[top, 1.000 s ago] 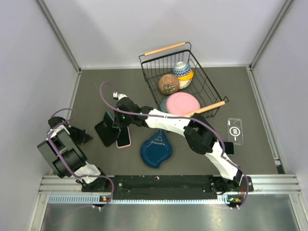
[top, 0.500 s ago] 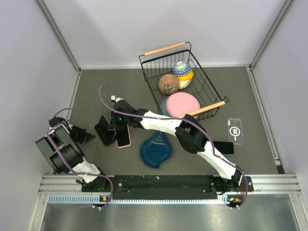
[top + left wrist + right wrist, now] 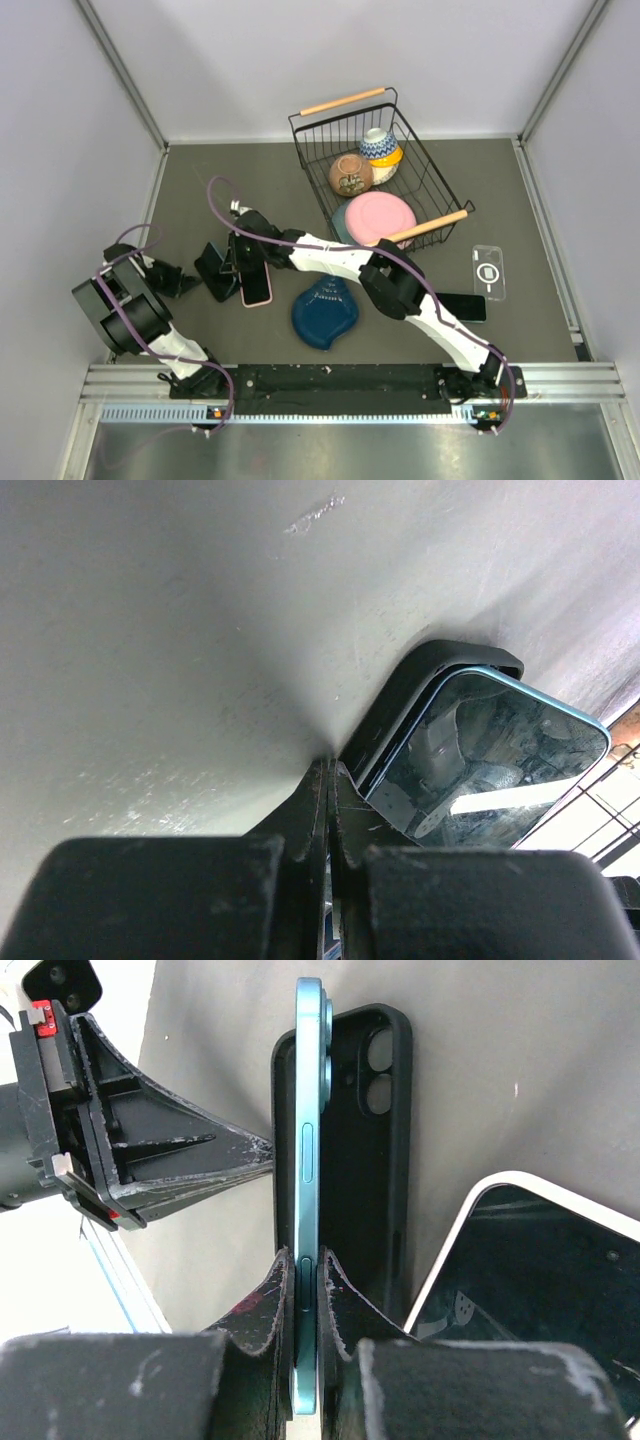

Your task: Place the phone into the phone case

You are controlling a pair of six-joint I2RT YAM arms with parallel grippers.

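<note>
From above, the right gripper was far over on the left of the grey table, at the black rubbery phone case. The left gripper sat just beside the case's outer edge. The left wrist view showed its jaws closed and empty, tips touching the case's rim. In the right wrist view, the right jaws were clamped on the light blue phone. It stood on its long edge against one inner wall of the case, beside a pale-edged dark phone.
</note>
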